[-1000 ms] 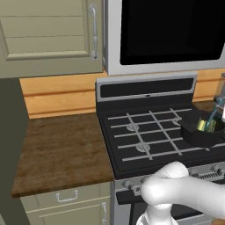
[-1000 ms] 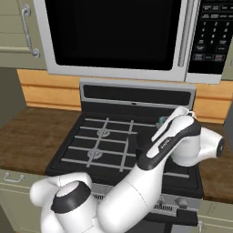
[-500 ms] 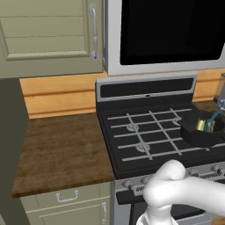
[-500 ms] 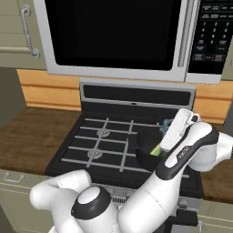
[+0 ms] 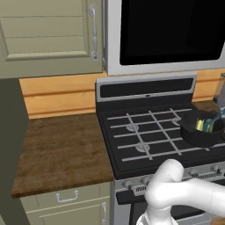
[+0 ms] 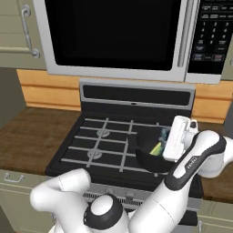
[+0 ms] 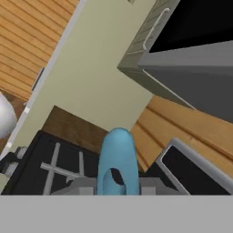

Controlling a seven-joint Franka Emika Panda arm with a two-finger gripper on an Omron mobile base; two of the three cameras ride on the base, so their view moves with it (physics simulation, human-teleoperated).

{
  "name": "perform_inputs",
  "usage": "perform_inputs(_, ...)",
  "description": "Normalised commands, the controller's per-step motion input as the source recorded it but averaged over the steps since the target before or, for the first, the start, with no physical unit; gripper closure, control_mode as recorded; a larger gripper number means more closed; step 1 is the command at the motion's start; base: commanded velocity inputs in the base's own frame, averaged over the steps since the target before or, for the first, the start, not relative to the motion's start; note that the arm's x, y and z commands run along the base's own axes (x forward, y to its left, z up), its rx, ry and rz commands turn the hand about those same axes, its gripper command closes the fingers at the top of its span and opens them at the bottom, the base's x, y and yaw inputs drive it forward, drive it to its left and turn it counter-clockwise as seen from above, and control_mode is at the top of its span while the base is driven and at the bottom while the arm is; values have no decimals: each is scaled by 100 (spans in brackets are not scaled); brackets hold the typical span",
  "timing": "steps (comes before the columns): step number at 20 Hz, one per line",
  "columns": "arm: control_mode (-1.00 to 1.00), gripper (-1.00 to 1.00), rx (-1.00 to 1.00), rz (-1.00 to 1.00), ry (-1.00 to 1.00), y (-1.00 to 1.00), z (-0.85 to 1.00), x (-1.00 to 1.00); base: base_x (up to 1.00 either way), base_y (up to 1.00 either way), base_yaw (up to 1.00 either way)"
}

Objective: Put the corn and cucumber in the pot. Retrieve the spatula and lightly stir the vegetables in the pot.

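Spatula point(image 7: 118, 159) handle clamped between the fingers point(image 7: 82, 185).

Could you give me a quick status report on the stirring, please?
Jaws shut on the light-blue spatula. Yellow corn cob in the low black pot on the stove. Nothing seen in the way.

One pot point(image 5: 200, 132) on one stove point(image 5: 145, 140), one corn cob point(image 6: 157, 148) inside, one blue spatula point(image 7: 118, 161), one microwave point(image 6: 118, 36), two worktops point(image 5: 61, 149)
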Motion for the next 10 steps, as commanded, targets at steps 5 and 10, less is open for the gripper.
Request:
perform_inputs(5,-100,100,0,10,5,29,-56,4,0,0,0)
perform_inputs(10,-100,100,0,5,3,31,-12,17,0,0,0)
